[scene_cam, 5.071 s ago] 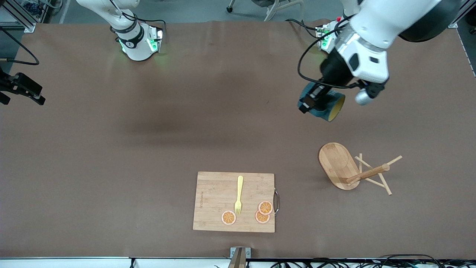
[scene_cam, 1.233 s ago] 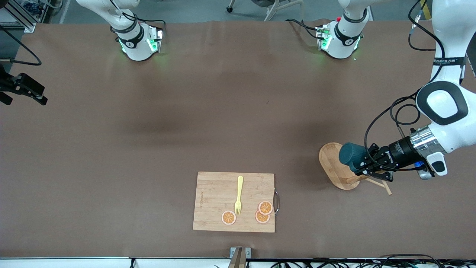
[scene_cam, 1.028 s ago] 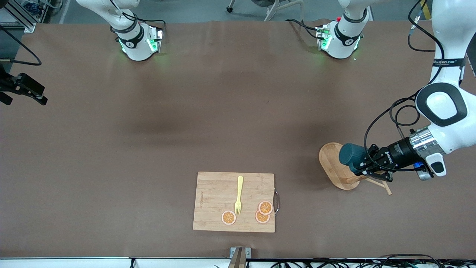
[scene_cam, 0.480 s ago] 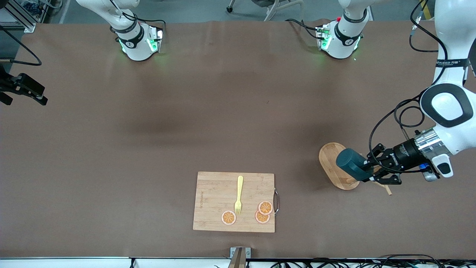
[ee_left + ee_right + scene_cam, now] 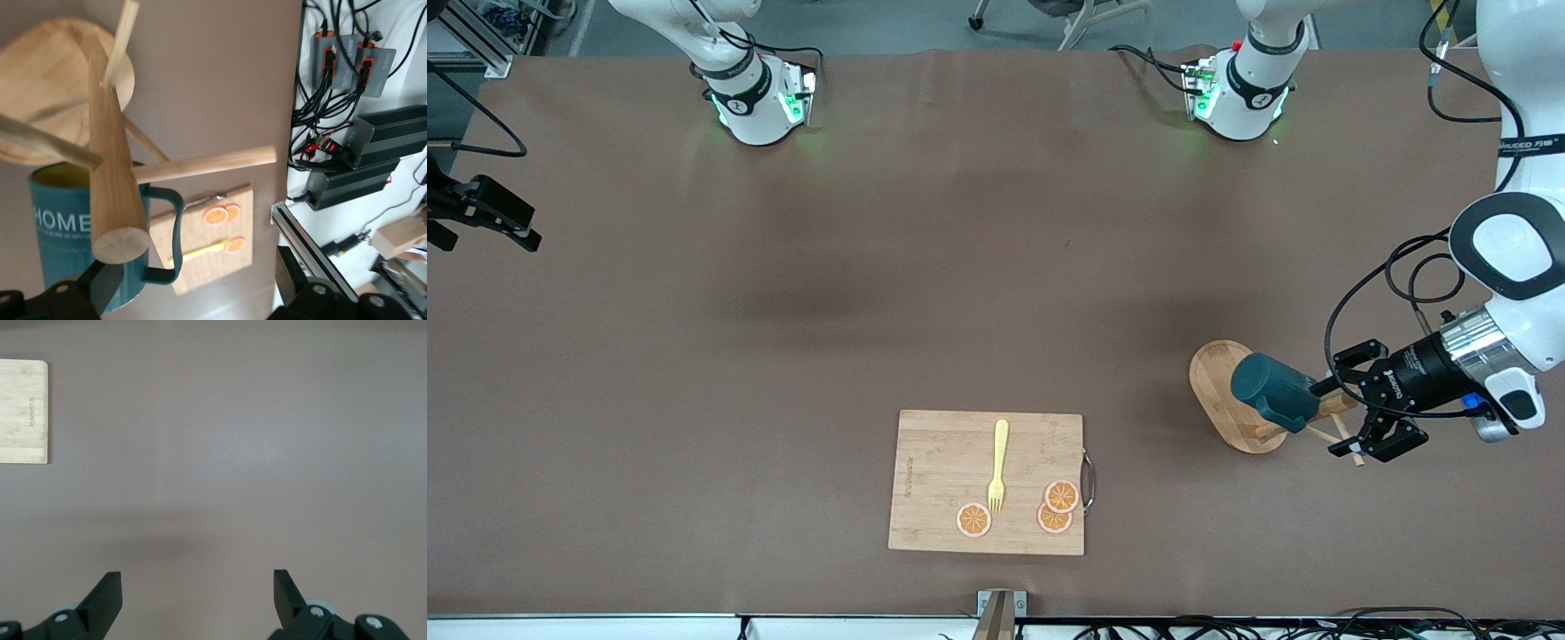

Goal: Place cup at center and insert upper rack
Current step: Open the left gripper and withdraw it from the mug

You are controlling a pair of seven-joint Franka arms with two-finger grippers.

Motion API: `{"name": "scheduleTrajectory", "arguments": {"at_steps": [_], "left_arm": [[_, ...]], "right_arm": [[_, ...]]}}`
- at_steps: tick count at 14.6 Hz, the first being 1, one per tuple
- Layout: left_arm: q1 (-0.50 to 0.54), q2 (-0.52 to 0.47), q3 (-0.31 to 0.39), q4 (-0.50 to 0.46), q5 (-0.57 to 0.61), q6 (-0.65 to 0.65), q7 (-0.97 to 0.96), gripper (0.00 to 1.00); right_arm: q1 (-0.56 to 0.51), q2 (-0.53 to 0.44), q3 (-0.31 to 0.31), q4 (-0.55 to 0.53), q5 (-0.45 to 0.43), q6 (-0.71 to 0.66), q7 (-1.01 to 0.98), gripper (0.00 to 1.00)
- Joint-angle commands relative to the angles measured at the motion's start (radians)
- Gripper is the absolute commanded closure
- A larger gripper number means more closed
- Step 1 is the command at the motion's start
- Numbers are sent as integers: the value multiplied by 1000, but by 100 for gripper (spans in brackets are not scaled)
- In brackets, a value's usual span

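The wooden mug tree [image 5: 1221, 391] stands upright toward the left arm's end of the table, its oval base flat on the table. The teal cup [image 5: 1272, 391] hangs on a peg of the tree, above the base. In the left wrist view the cup [image 5: 63, 233] shows its white lettering and handle beside the thick post [image 5: 112, 180], with thin pegs [image 5: 207, 163] crossing. My left gripper [image 5: 1353, 402] is open and empty just off the post's free end; it also shows in the left wrist view [image 5: 187, 300]. My right gripper [image 5: 197, 590] is open and empty over bare table.
A bamboo cutting board [image 5: 987, 482] with a yellow fork [image 5: 998, 467] and orange slices [image 5: 1060, 496] lies near the front edge at mid-table. Its corner shows in the right wrist view [image 5: 23, 410]. The right arm waits, its hand at the left edge of the front view.
My left gripper carried the cup down to the standing mug tree, opened, let the cup go and drew back toward the left arm's end. The cup now hangs on a peg of the tree.
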Motion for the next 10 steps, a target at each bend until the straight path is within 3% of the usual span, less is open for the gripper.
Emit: {"name": "scheduleTrajectory", "arguments": {"at_steps": [1, 6, 8, 10], "left_arm": [[-5, -9, -4, 16, 91, -3, -12, 0], [1, -80, -7, 13, 257, -60, -1, 0], [1, -124, -13, 13, 351, -122, 0, 0], [1, -173, -16, 15, 368, -194, 27, 0]], "right_arm": [[17, -12, 1, -5, -13, -13, -4, 0], [11, -10, -4, -5, -13, -18, -3, 0], [13, -10, -4, -5, -11, -16, -3, 0], [13, -10, -4, -5, -11, -16, -3, 0]]}}
